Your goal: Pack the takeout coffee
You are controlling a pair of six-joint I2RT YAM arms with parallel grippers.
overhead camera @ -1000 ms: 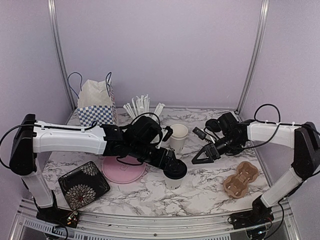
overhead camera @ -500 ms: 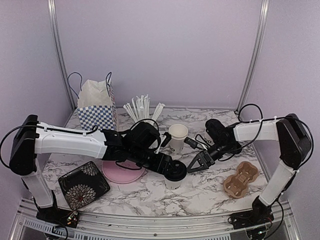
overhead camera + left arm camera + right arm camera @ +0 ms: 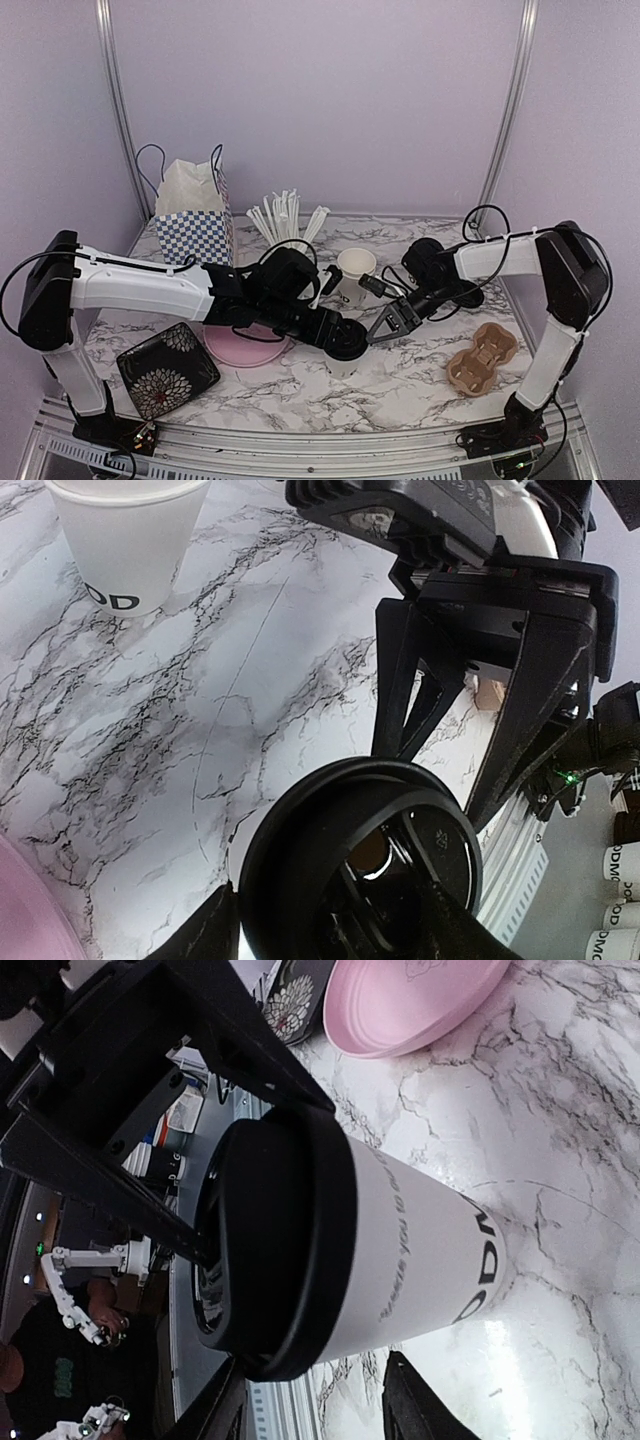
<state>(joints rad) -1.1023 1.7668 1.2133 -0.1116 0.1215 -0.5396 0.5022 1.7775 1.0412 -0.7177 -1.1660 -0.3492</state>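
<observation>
Left wrist view showed us the left claw (image 3: 335, 910) with a finger on each side of the black lid (image 3: 330, 810). We could not tell if it squeezed the lid or only sat round it. The lid was on a white cup (image 3: 420, 1250) that stood on the table (image 3: 400, 385). The right claw (image 3: 325, 1400) was partly open, with both fingers on the right side of that cup and its tips just beside it. Behind them stood a second cup (image 3: 356, 270) with an open top. A pink plate (image 3: 243, 352) lay just left of the first cup, and a brown carrier (image 3: 482, 358) lay well off to its right.
</observation>
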